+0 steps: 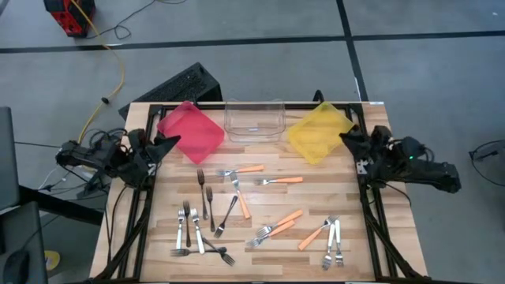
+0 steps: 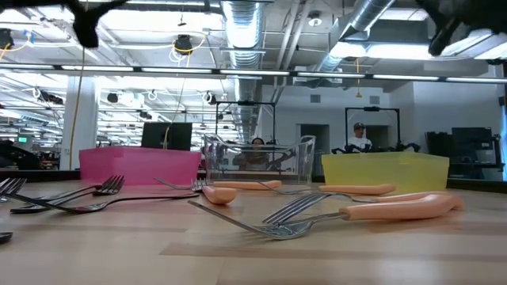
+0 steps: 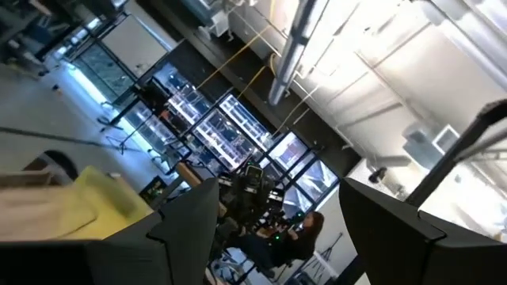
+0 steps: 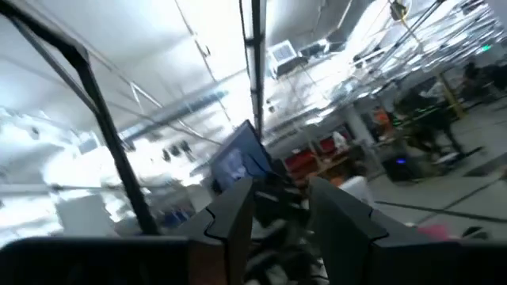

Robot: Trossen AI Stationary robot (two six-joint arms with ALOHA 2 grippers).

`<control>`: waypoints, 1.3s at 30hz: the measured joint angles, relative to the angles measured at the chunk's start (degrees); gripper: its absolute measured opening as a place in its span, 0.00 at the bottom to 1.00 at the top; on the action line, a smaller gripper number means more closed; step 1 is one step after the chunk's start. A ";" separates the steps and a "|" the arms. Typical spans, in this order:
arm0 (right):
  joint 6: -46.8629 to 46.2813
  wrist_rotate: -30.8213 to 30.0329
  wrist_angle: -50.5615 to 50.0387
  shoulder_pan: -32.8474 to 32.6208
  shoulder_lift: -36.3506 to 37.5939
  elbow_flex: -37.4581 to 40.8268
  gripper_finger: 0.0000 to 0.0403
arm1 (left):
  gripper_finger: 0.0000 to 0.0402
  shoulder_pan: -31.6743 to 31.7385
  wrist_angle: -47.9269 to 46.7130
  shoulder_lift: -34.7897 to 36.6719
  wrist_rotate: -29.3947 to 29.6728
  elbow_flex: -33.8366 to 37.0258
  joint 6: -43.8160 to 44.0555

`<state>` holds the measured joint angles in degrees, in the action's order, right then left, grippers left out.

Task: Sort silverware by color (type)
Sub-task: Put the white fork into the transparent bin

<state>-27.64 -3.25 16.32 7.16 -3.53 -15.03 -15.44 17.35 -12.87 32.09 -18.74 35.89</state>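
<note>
The silverware lies flat and scattered on the wooden table. Dark forks and shiny silver forks lie toward the left. Orange-handled forks lie in the middle, and more silver forks at the near right. In the low view an orange-handled fork lies closest. My left gripper hangs open above the table's left edge beside the red bin, and nothing is between its fingers. My right gripper hangs open above the right edge by the yellow bin, also with nothing in it.
Three square bins stand along the far edge: red at the left, clear in the middle, yellow at the right. A black box lies on the floor beyond the table. People show in the room behind.
</note>
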 joint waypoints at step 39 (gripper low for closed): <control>30.19 3.17 -47.13 -12.53 -69.42 -42.84 0.63 | 0.61 0.00 -52.76 -31.33 -8.34 -42.50 2.89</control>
<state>2.55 -0.08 -30.81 -5.37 -72.95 -57.87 -15.44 -35.41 -44.20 23.76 -61.23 38.77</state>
